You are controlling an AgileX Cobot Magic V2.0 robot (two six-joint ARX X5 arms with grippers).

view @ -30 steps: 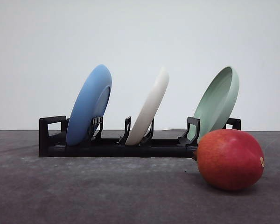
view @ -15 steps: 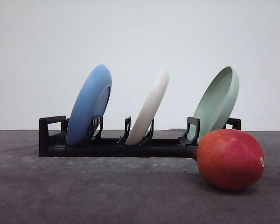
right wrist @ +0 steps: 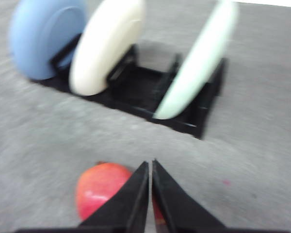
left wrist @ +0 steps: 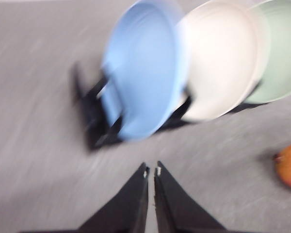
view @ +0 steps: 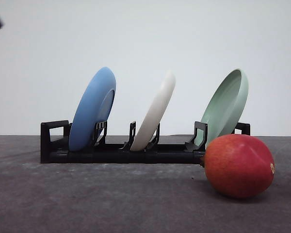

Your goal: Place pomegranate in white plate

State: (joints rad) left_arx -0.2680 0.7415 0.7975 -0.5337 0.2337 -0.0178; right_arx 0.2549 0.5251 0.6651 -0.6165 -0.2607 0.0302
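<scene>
Both tools pressed together, right tool just above pomegranate.

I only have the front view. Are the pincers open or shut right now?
Observer: Both shut. The left pincer has its tips together, empty.
Operator: And the right one?
Observer: The right pincer is shut too, above the pomegranate, not holding it.
Operator: Is the white plate free to grab?
Observer: The white plate stands in the black rack between the blue plate and the green plate.
</scene>
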